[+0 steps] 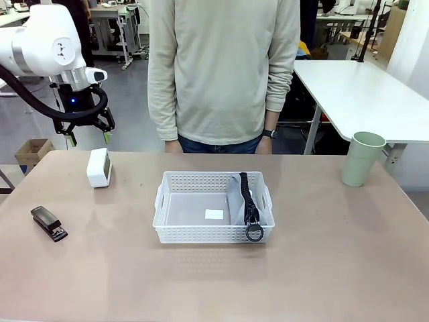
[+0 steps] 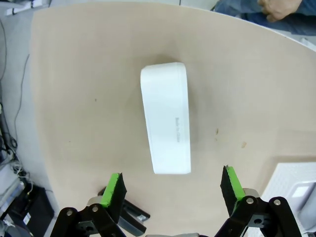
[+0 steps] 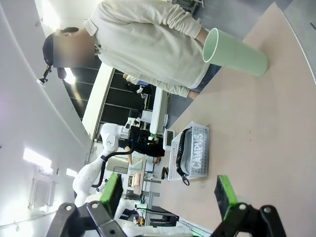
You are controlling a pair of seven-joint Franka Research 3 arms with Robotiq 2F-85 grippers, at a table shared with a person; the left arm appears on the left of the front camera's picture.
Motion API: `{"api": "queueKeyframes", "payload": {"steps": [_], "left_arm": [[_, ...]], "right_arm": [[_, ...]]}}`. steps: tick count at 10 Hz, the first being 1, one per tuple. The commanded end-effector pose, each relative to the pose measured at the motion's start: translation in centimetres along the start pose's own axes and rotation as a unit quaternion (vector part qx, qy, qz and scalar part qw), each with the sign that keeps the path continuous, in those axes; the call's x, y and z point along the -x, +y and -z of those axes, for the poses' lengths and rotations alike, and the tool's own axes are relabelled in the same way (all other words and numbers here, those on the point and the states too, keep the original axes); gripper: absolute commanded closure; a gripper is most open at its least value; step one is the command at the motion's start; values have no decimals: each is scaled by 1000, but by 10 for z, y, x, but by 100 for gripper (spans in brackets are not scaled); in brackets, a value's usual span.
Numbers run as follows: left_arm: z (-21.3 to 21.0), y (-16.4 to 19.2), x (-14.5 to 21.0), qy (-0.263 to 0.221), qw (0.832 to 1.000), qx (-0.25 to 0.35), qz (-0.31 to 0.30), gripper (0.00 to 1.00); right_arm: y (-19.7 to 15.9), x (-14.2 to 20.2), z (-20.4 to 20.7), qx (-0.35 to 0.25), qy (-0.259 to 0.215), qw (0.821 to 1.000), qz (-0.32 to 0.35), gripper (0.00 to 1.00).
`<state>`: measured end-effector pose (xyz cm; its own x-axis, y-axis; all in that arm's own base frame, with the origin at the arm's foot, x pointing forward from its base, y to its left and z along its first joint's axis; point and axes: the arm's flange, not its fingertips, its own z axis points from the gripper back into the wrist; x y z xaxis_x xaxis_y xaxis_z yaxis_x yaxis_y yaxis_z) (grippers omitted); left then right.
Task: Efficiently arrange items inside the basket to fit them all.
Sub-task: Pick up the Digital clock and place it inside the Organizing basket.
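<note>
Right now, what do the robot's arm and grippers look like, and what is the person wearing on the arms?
The left arm is glossy white with rounded joints and a black cable looping beside its wrist. The left gripper and right gripper are black, two-fingered, with bright green pads. The person has long cream sweater sleeves and a dark wristwatch.

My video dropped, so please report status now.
Left gripper open above white box. Right gripper open, empty. Pouch in basket. Stapler, cup outside. No obstruction seen.
</note>
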<state>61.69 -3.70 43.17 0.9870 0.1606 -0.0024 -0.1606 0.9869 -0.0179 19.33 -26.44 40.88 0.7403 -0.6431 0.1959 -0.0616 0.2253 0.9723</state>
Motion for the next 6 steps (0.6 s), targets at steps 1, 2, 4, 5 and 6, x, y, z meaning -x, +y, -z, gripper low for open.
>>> {"api": "queueKeyframes", "payload": {"steps": [1, 2, 4, 5, 6], "left_arm": [[13, 10, -11, -3, 1000, 20, 18, 0], [24, 13, -12, 2, 999, 21, 28, 0], [47, 14, -12, 24, 998, 39, 50, 0], [58, 12, -12, 35, 997, 45, 55, 0], [69, 10, -10, 46, 997, 39, 54, 0]], "right_arm": [[2, -1, 0, -10, -6, 1000, -14, 0], [2, -1, 0, -10, -6, 1000, -14, 0], [2, -1, 0, -10, -6, 1000, -14, 0], [2, -1, 0, -10, -6, 1000, -14, 0], [2, -1, 0, -10, -6, 1000, -14, 0]]}}
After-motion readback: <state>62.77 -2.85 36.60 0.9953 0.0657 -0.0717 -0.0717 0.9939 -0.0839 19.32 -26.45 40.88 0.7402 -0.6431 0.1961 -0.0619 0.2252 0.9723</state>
